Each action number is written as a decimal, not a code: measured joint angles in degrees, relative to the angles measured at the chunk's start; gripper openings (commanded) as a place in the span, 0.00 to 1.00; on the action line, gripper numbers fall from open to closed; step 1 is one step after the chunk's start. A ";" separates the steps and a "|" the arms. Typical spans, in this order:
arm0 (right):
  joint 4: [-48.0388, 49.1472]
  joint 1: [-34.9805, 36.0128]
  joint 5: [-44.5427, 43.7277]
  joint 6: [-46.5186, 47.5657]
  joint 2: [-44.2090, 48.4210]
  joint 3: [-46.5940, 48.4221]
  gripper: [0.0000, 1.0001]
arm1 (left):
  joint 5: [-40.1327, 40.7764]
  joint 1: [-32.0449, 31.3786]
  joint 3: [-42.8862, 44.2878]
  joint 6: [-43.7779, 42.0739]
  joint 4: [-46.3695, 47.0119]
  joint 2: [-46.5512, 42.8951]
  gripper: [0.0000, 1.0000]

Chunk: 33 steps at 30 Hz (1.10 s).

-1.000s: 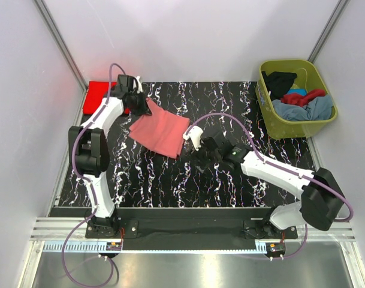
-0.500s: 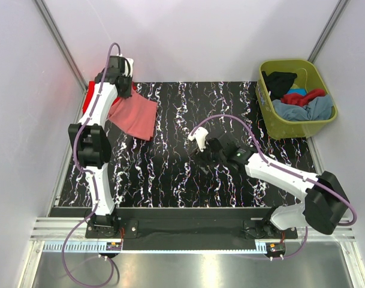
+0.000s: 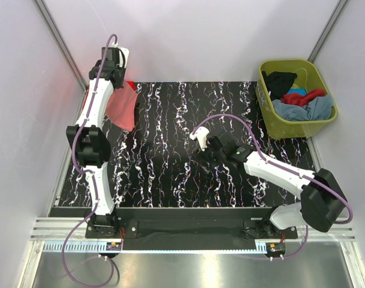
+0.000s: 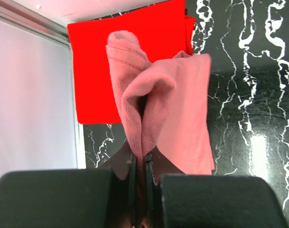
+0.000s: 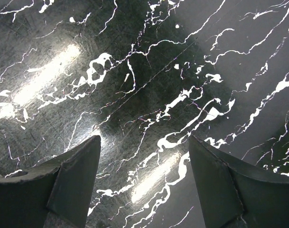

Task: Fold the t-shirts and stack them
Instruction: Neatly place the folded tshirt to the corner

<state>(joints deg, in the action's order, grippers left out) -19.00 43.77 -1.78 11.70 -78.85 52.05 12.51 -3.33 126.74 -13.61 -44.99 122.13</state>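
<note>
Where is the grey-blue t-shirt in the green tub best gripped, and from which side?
Pinch a raised fold on the near part of the grey-blue t-shirt, coming straight down from above. It lies crumpled and uppermost there, and the walls of the olive tub would likely block a sideways approach. The open right gripper is nearer.

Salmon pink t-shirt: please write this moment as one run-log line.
left gripper: shut on salmon pink t-shirt, hanging partly over red t-shirt | right gripper: open, empty, over table | stack: not yet done
</note>
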 measured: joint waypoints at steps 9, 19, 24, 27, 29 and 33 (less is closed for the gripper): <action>0.31 -0.02 0.98 -0.02 -1.68 0.00 0.80 | 0.09 0.50 2.25 -0.79 1.14 0.85 0.00; 0.70 -0.07 2.84 -0.20 -3.58 0.17 0.79 | -0.76 1.40 3.02 -0.02 6.58 1.07 0.00; 0.81 -0.07 2.95 -0.20 -3.96 0.46 0.79 | -1.81 1.84 3.02 0.61 8.13 1.05 0.00; 0.90 -0.07 2.95 -0.20 -3.96 0.48 0.79 | -2.45 2.03 3.02 1.31 8.94 1.22 0.00; 0.96 -0.07 2.93 -0.20 -3.96 0.48 0.79 | -3.10 2.21 3.02 1.66 9.42 1.53 0.00; 1.07 -0.07 2.93 -0.20 -3.96 0.48 0.79 | -3.54 2.64 3.02 2.05 10.67 2.67 0.00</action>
<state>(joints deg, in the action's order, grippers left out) -17.93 43.70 1.15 11.51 -82.81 52.53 8.97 -0.69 129.75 -11.55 -34.33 124.79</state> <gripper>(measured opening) 0.796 0.057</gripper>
